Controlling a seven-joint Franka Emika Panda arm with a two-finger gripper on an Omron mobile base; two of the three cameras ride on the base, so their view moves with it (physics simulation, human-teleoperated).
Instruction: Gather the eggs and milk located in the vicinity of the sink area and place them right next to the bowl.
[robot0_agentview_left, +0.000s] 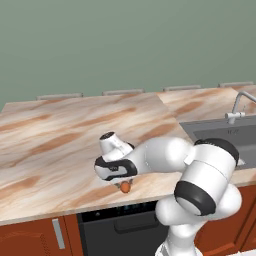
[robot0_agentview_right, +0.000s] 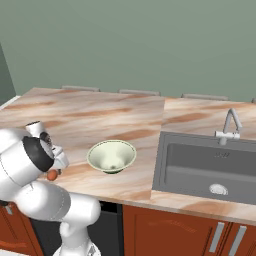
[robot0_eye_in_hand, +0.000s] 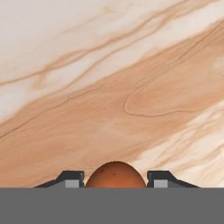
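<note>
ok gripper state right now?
Gripper: closed on the orange-brown egg, low over the counter.

A plain grey-green wall (robot0_agentview_left: 125, 40) is seen behind a long counter (robot0_agentview_left: 60, 135) of marble-like stone with beige and brown veins. Reddish-brown wooden cabinets (robot0_agentview_right: 200, 235) with grey handles are placed under it, and a dark appliance front (robot0_agentview_left: 120, 227) is set between them.

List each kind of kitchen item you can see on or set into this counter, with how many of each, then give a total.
Eggs: 1, orange-brown egg between the hand's fingers
Bowls: 1, cream-green bowl
Sinks: 1, grey sink
Faucets: 1, faucet
Total: 4
</note>
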